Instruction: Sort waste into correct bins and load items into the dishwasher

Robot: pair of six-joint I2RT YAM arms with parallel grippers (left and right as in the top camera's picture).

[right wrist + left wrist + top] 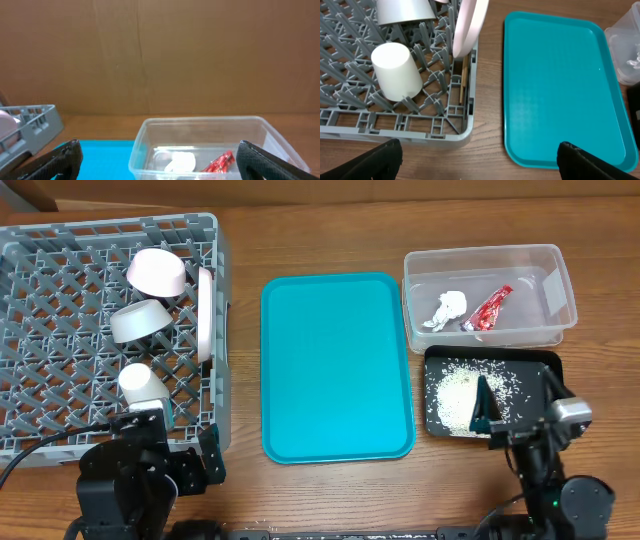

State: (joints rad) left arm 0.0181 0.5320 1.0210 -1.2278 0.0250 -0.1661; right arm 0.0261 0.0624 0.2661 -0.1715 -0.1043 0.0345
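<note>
The grey dishwasher rack (60, 240) at the left holds a pinkish dish (155, 272), a grey bowl (140, 320), a white cup (140, 383) and an upright white plate (205, 310). Chopsticks (464, 80) stand by the rack's wall. In the clear tub (545, 255) lie a white tissue (450, 308) and a red wrapper (487, 308). Rice (460, 395) is piled in the black tray (530, 360). My left gripper (480, 165) is open near the rack's front right corner (462, 135). My right gripper (160, 160) is open above the black tray, facing the tub (200, 125).
A large teal tray (338, 365) lies between the rack and the two bins, with nothing on it. Both arm bases sit along the table's front edge. Brown cardboard stands behind the table in the right wrist view.
</note>
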